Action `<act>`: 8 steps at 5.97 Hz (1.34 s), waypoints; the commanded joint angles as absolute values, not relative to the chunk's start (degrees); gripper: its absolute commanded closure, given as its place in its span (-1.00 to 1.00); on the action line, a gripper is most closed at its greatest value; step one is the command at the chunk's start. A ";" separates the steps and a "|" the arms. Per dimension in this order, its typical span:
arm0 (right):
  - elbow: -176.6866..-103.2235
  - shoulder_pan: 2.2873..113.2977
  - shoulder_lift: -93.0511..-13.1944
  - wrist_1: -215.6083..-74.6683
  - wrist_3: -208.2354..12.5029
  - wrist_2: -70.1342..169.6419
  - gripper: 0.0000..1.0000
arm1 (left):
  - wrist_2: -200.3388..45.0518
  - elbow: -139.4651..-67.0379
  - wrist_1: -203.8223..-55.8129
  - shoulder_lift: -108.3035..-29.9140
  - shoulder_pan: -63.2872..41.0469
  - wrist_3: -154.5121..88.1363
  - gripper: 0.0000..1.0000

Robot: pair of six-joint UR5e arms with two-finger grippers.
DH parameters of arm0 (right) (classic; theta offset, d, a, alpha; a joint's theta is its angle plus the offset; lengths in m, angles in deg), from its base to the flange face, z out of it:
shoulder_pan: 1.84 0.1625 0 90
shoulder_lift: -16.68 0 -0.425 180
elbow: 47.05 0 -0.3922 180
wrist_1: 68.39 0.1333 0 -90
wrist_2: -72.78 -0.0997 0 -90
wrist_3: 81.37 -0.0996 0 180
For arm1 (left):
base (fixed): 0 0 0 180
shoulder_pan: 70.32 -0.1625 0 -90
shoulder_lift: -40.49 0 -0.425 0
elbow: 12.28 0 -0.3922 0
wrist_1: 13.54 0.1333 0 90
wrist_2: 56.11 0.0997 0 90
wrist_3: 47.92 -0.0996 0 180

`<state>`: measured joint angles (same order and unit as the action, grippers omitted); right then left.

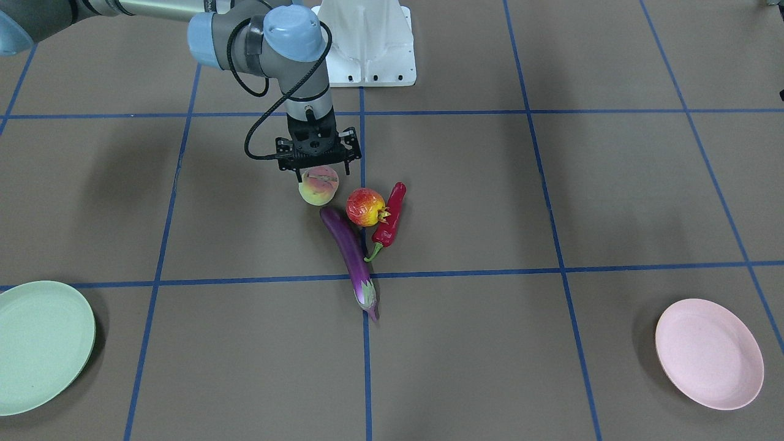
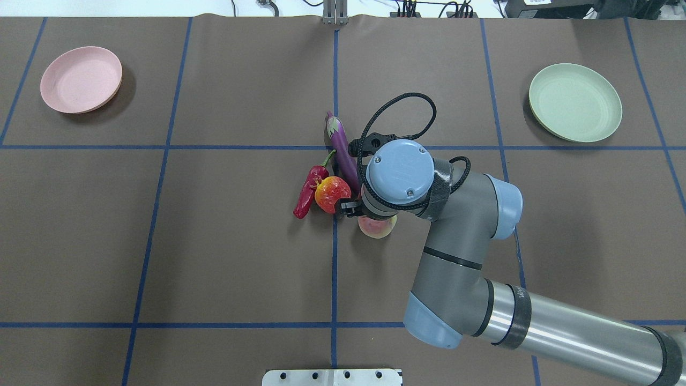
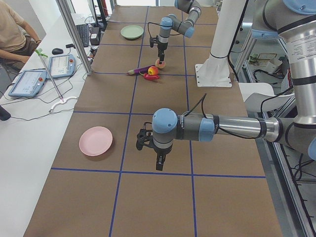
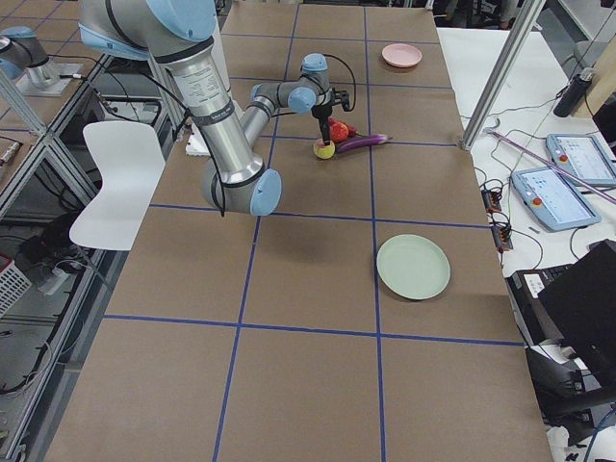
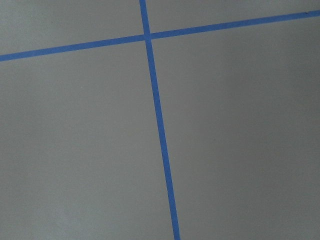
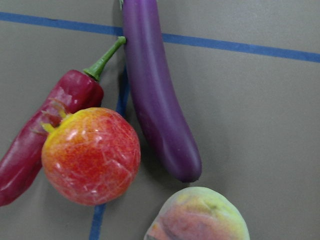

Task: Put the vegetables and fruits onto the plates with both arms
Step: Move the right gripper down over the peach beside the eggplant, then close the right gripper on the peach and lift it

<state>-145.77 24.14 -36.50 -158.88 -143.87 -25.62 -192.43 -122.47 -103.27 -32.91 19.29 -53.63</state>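
my right gripper (image 1: 317,173) hangs at the peach (image 1: 318,188), fingers spread either side of its top; contact i cannot confirm. pomegranate (image 1: 365,207), chili (image 1: 390,217) and eggplant (image 1: 350,251) lie just beside those fingers; green plate (image 1: 43,343) and pink plate (image 1: 710,352) sit well apart from them. left gripper (image 3: 159,162): finger state i cannot tell.

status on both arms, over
Right gripper over peach, jaws look open. Left gripper over bare table, jaws unreadable. Green plate, pink plate empty. Pomegranate close beside peach.
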 commanded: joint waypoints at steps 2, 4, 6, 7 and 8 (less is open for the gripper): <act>-144.96 22.95 -36.84 -160.24 -138.93 -22.94 -0.98 | -192.43 -122.41 -103.27 -32.90 19.07 -53.63 -1.00; -144.35 22.33 -36.93 -160.15 -138.85 -22.76 -0.98 | -192.43 -122.32 -103.27 -32.90 18.81 -53.63 -1.00; -143.29 21.45 -36.93 -159.97 -138.76 -20.92 -0.98 | -192.43 -122.23 -103.27 -32.90 18.63 -53.63 -1.00; -142.85 21.28 -36.67 -159.97 -138.76 -20.83 -0.96 | -192.43 -122.06 -103.27 -32.90 18.54 -53.63 -1.00; -142.76 21.28 -36.49 -159.97 -138.76 -20.91 -0.70 | -192.43 -122.06 -103.27 -32.90 18.45 -53.63 -1.00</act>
